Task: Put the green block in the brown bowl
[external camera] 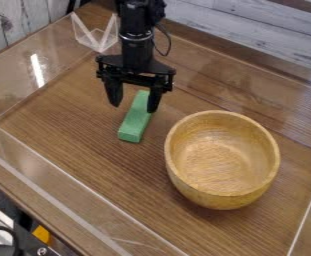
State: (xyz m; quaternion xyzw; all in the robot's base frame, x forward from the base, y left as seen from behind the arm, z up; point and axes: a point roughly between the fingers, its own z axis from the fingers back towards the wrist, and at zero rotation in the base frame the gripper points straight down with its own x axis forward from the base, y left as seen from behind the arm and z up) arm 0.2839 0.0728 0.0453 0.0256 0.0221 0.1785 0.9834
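Tool (135,97) spread over our green block (135,120) (ungrasped, on the worktop (64,150)); brown bowl (222,157) at lower right awaits

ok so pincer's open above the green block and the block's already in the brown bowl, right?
Not quite. The camera view shows the pincer open above the green block, but the block lies on the table to the left of the brown bowl, not in it. The bowl is empty.
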